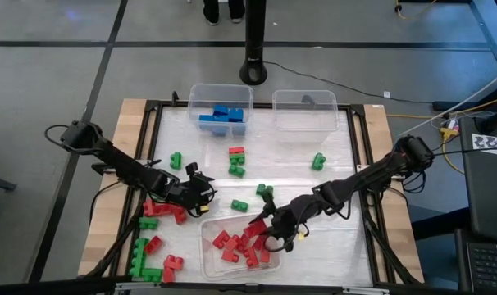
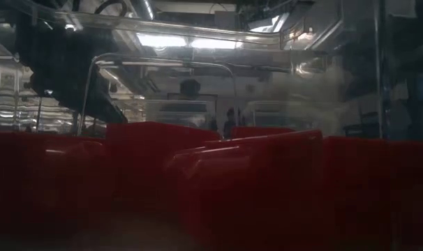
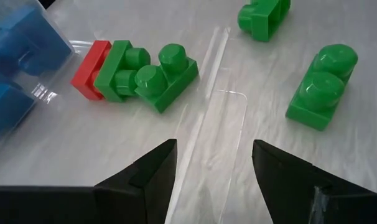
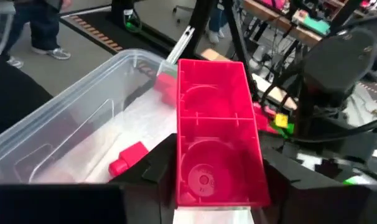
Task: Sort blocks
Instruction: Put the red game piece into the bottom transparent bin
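Sorting looks maybe halfway: blues fill the upper-left bin (image 1: 220, 97), reds pile in the lower-centre bin (image 1: 209, 254) where right gripper (image 1: 271, 233) jaws clamp a red block (image 4: 216, 134), left gripper (image 1: 201, 195) jaws apart, greens (image 1: 237, 166) scattered across the table (image 1: 347, 246).

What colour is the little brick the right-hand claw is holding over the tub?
Red. The brick shows best in the right wrist view, pinched in the right gripper.

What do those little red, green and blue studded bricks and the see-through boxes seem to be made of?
The small studded bricks, like the red brick held in the right gripper and the green brick on the table, look like moulded plastic: smooth, even colour, soft sheen, hollow underside. The clear rectangular bin looks like thin transparent plastic, glossy, with rounded corners; you can see bricks through its walls.
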Motion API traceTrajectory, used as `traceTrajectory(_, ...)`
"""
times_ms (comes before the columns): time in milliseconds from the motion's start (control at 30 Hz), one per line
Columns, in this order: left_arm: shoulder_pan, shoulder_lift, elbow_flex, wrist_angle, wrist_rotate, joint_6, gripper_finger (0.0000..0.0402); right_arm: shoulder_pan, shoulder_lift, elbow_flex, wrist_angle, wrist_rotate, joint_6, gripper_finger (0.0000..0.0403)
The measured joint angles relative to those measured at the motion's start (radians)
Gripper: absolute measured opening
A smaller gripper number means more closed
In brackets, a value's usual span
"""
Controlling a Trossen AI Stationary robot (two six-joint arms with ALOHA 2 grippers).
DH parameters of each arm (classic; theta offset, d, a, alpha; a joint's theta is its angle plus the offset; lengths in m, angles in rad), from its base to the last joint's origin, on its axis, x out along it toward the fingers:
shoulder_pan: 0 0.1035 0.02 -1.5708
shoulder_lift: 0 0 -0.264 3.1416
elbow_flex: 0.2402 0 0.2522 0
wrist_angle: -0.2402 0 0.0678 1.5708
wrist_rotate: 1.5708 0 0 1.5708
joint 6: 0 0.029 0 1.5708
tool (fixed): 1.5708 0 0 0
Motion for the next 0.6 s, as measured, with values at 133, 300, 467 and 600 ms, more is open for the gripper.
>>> traceTrajectory(133,0.001,0.000,0.000,0.000,0.000,-0.005,0.0198,-0.003,0.029,0.001,0.001,-0.003,0.058,0.0193)
traceTrajectory(300,0.002,0.000,0.000,0.003,0.000,-0.005,0.0198,-0.013,0.049,-0.001,-0.038,-0.034,0.077,0.0280)
traceTrajectory(467,0.002,0.000,0.000,0.005,0.000,-0.005,0.0198,-0.055,0.006,0.000,-0.097,-0.039,0.077,0.0332)
traceTrajectory(600,0.009,0.000,0.000,0.007,-0.005,-0.023,0.0198,-0.124,-0.052,0.000,-0.192,-0.011,0.056,0.0343)
